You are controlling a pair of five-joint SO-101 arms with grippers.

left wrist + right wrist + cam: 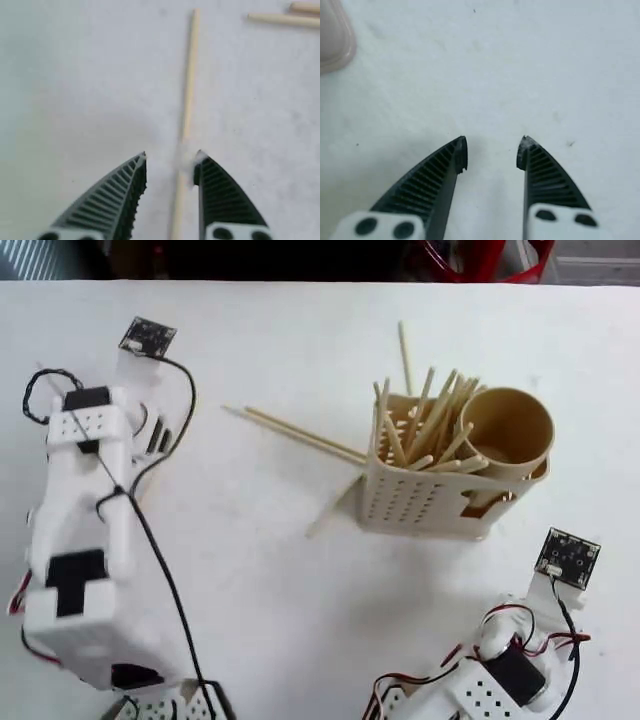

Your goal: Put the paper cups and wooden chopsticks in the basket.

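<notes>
The left end effector (170, 161) is released, with its jaws astride one wooden chopstick (188, 90) that lies flat on the desk (75, 75). The near end of this chopstick is cut off. The right end effector (492, 147) is released above bare desk. The basket (420, 502), toward the desk's right edge, holds a paper cup (508, 430) and a bundle of chopsticks (425, 430). Loose chopsticks (300, 435) lie beside the basket. A blurred stick (328, 515) has one end hidden at the basket wall.
</notes>
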